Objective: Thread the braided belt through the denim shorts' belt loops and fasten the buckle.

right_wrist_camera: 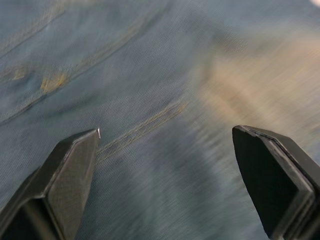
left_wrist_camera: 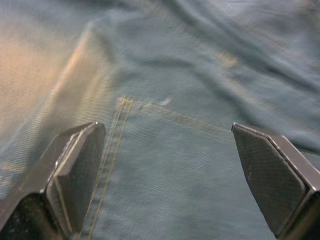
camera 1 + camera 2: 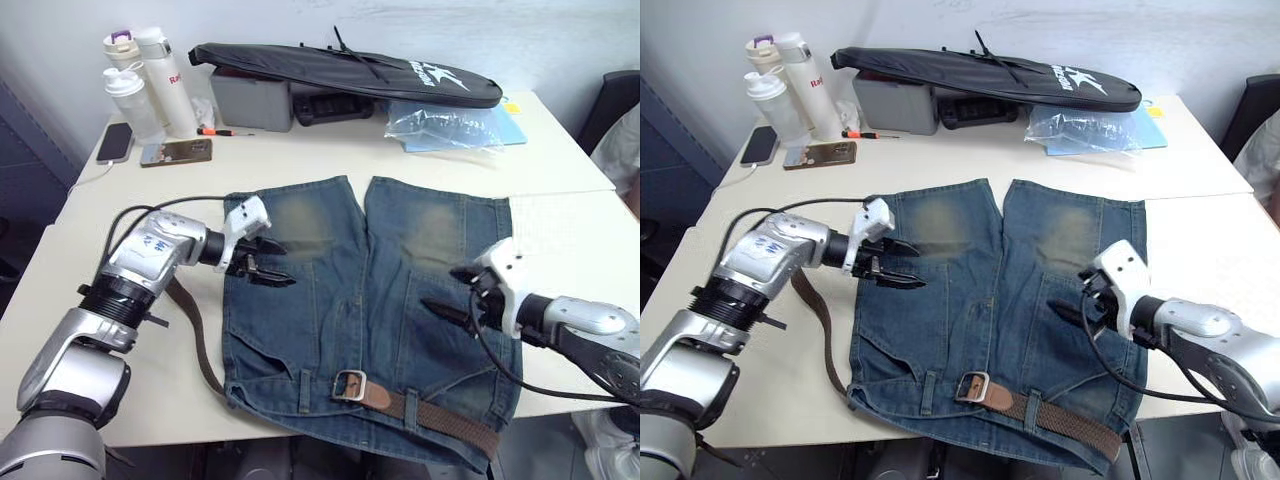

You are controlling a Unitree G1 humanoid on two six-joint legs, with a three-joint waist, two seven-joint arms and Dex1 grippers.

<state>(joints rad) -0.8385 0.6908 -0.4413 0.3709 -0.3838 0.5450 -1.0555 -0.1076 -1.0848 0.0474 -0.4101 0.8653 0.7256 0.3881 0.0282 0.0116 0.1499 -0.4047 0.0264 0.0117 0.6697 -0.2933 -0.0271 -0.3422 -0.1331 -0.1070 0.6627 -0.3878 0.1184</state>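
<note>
Both sets of fingers, left and right, hang spread over the shorts on the table. Belt sits partly threaded along the waistband, buckle unfastened; next, probably grip the denim of the shorts' legs with both hands.

We see the white table evenly and brightly lit, with soft, short shadows under the denim shorts and beneath the black racket bag at the back. No hard glare shows, only a mild sheen on the clear plastic bag. Both eye views are fairly sharp. In the wrist views the denim is smeared and soft, more so on the right, while the black fingers stay crisper.
</note>
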